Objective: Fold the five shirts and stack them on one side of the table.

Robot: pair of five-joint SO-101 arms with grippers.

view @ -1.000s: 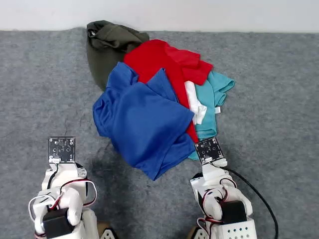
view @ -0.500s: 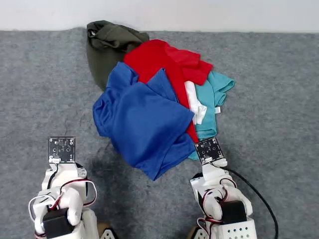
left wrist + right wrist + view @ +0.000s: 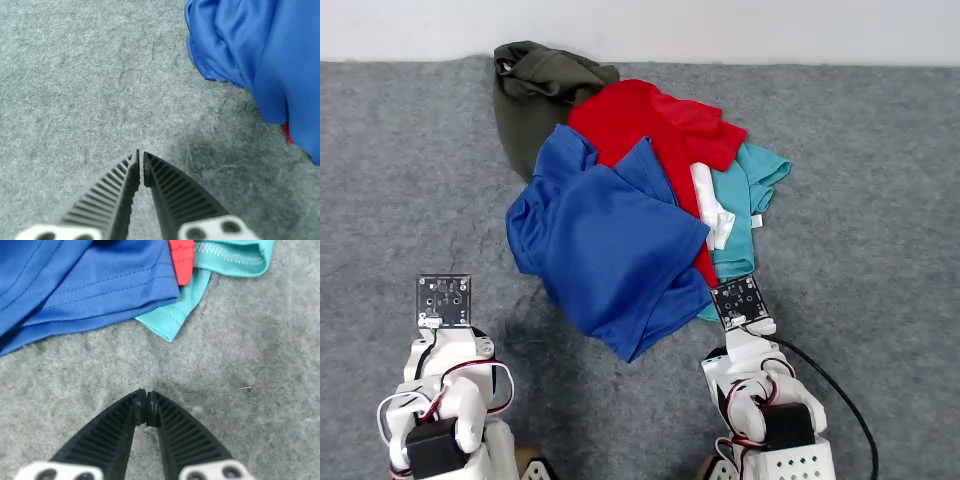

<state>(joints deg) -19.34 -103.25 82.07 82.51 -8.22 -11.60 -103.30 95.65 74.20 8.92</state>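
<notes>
A heap of shirts lies mid-table: a blue shirt (image 3: pixel 610 250) on top, a red shirt (image 3: pixel 655 125) behind it, a teal shirt (image 3: pixel 745 200) to the right with a white shirt (image 3: pixel 712 212) across it, and an olive shirt (image 3: pixel 535 90) at the back. My left gripper (image 3: pixel 140 162) is shut over bare carpet, near the blue shirt (image 3: pixel 250 50). My right gripper (image 3: pixel 146 407) is shut too, just short of the teal hem (image 3: pixel 170 322) and blue edge (image 3: pixel 90 295). Both arms (image 3: pixel 445 380) (image 3: pixel 755 380) sit at the near edge.
Grey carpet (image 3: pixel 410 200) covers the table, with open room left and right (image 3: pixel 880 200) of the heap. A white wall runs along the far edge. A black cable (image 3: pixel 830 385) trails from the right wrist camera.
</notes>
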